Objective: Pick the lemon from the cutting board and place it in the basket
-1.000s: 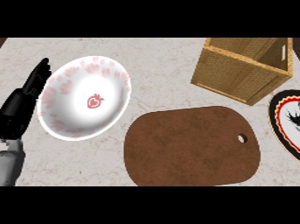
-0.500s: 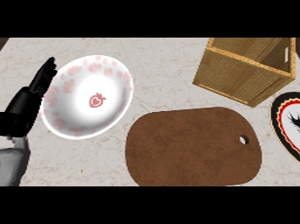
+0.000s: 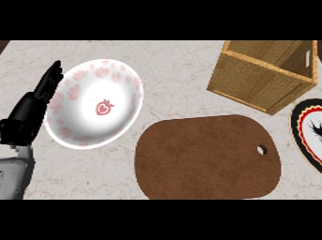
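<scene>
The brown cutting board (image 3: 205, 157) lies at the lower middle of the counter with nothing on it. No lemon shows anywhere in the head view. The woven basket (image 3: 256, 79) stands at the upper right, and what I can see of its inside holds nothing. My left hand (image 3: 30, 112) rests at the left edge, open, fingers straight and pointing up beside a white bowl. My right hand does not show.
A white bowl (image 3: 97, 105) with a red strawberry print and pink rim marks lies left of the board, next to my left hand. A black-rimmed plate (image 3: 316, 138) with a dark figure lies at the right edge, below the basket.
My left hand and forearm have shifted slightly to the right and upward in the view. Board, basket, bowl and plate stay put.
</scene>
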Controlling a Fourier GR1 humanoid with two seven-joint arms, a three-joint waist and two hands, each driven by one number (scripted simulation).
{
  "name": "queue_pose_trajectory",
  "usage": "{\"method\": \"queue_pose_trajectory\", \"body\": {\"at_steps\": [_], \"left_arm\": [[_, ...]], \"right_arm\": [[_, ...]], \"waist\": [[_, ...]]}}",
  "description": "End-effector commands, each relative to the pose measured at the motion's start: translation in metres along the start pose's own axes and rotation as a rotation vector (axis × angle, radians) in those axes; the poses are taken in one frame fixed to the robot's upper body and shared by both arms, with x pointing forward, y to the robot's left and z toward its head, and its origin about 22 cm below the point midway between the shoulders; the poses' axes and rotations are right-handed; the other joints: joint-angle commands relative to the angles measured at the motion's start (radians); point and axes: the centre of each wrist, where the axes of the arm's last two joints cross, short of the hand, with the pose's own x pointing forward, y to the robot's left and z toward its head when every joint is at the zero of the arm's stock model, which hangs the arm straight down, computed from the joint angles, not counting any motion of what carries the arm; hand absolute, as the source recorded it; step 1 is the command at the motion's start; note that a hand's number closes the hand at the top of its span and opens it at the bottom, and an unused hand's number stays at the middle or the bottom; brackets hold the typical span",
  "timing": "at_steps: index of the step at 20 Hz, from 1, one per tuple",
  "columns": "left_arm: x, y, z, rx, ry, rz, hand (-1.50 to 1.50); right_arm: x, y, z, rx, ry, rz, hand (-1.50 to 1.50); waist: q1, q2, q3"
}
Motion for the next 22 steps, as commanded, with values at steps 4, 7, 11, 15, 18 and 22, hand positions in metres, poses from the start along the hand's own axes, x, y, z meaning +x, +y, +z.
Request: {"method": "queue_pose_trajectory", "body": {"at_steps": [4,7,11,15,18,22], "left_arm": [[-0.007,-0.014,0.0,-0.01,0.001,0.002,0.0],[-0.001,0.011,0.016,0.001,0.009,-0.001,0.0],[-0.002,0.017,0.006,-0.014,-0.01,-0.003,0.0],[0.004,-0.002,-0.007,0.027,0.008,0.002,0.0],[-0.01,0.009,0.013,-0.006,0.02,0.0,0.0],[0.002,0.003,0.003,0.011,-0.006,0.006,0.0]], "right_arm": [[0.05,0.024,-0.029,0.135,0.075,0.036,1.5],[0.046,0.05,-0.032,0.197,0.113,0.071,1.5],[0.015,0.063,-0.036,0.238,0.185,0.071,1.5],[0.032,0.079,-0.036,0.272,0.223,0.309,1.5],[0.032,0.088,-0.036,0.272,0.235,0.415,1.5],[0.02,0.085,-0.037,0.349,0.219,0.51,1.5]], "waist": [[0.007,0.005,0.0],[0.005,-0.001,0.001],[0.002,0.005,0.001],[-0.013,0.002,0.001],[-0.004,0.0,0.001],[0.0,0.004,0.001]]}}
